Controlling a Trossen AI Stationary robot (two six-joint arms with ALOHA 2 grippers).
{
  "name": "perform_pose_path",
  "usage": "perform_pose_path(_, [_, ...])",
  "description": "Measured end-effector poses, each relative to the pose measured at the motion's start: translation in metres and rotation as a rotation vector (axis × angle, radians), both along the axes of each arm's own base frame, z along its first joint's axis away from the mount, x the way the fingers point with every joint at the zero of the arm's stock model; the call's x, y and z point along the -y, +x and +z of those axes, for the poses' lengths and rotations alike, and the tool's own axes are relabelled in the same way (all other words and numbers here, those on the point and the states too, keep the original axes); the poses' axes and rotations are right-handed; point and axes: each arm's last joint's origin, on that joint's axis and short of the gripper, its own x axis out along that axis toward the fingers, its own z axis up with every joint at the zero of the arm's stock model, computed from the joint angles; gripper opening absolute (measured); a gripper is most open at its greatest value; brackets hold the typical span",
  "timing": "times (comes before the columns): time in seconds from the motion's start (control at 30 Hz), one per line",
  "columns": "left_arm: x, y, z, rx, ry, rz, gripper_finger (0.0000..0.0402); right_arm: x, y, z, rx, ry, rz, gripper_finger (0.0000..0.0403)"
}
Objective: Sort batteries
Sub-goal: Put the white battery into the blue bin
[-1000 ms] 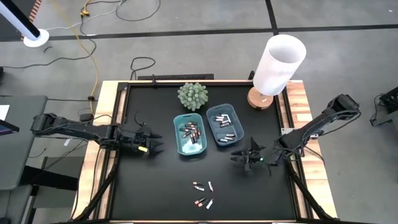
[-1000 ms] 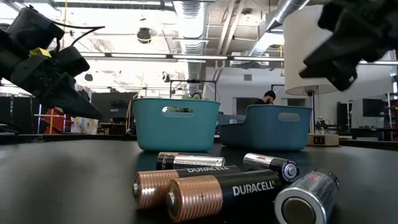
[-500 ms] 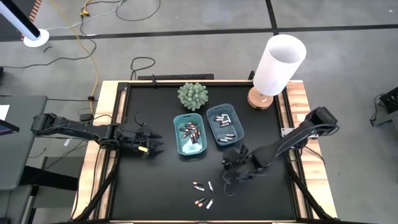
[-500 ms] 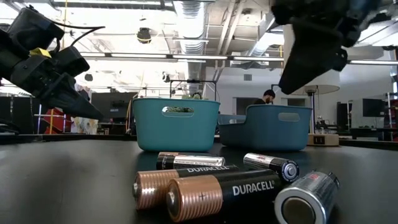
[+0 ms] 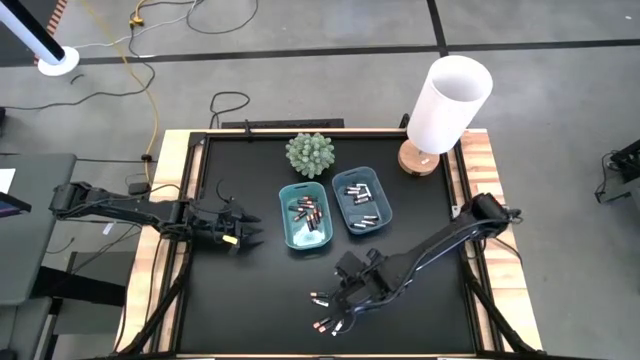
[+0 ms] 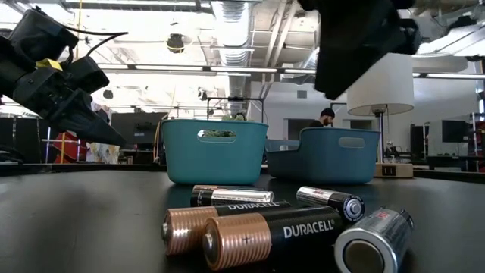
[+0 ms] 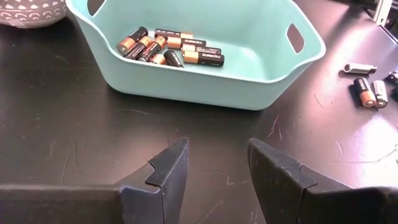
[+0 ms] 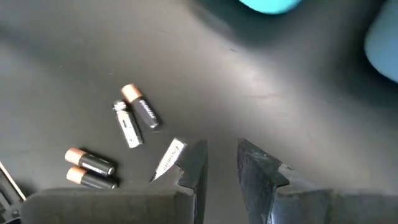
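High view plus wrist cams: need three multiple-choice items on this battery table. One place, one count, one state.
1. Where do the sorted dark copper-ended batteries lie?
A) in the light teal plastic tray
B) in a round bowl
C) on the floor

2. How many loose batteries lie on the black tabletop in the right wrist view?
A) two
B) five
C) nine

3. The left pincer is:
A) shut on a battery
B) open and empty
C) inside the tray

Key:
1 A: the left wrist view shows them clustered in that tray.
2 B: five show there, with the right pincer hovering above them.
3 B: its fingers stand apart over bare tabletop, short of the tray.
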Motion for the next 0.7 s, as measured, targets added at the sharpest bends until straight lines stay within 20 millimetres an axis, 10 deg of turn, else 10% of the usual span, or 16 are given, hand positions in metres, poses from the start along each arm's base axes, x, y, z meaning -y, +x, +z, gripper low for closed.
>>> perform_pose_path(0.7, [0.000, 0.000, 0.000, 0.001, -0.038, 0.018, 0.0161, -0.015, 0.026, -0.038, -0.034, 0.116, -0.100, 0.0103])
